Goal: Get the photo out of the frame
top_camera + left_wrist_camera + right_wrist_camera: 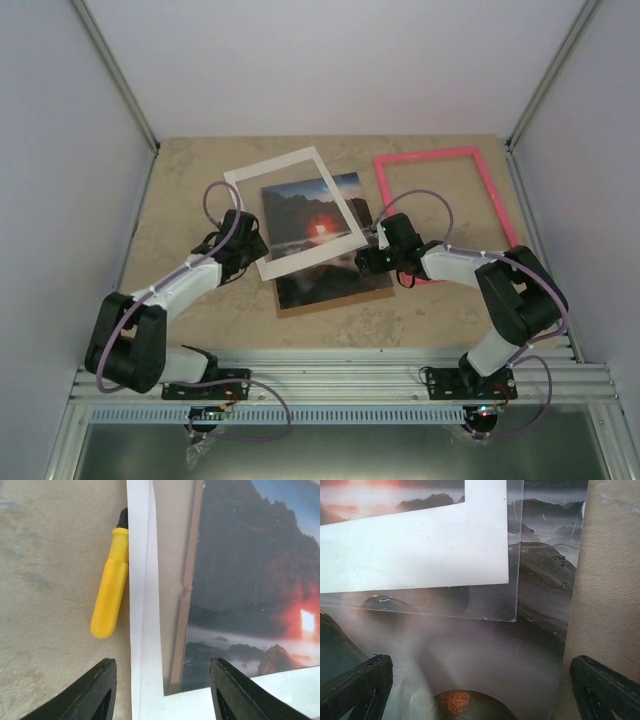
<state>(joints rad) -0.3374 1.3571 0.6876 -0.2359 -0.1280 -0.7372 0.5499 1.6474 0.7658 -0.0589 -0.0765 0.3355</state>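
Observation:
The photo (305, 215) of dark rocks and a glowing sun lies flat mid-table on a brown backing board (335, 302). The empty pink frame (425, 155) lies apart at the back right. A white mat (270, 165) rests askew across the photo. My left gripper (255, 240) hovers open over the mat's corner (145, 630), beside the photo's left edge (250, 580), with nothing between its fingers. My right gripper (368, 250) stands wide open above the photo's right part (485, 660), its jaws (480, 680) empty.
A yellow pen-like tool (110, 595) lies on the table, partly tucked under the mat's left edge. A clear sheet (490, 600) sits on the photo under the mat (420, 545). Grey walls close in both sides and the back.

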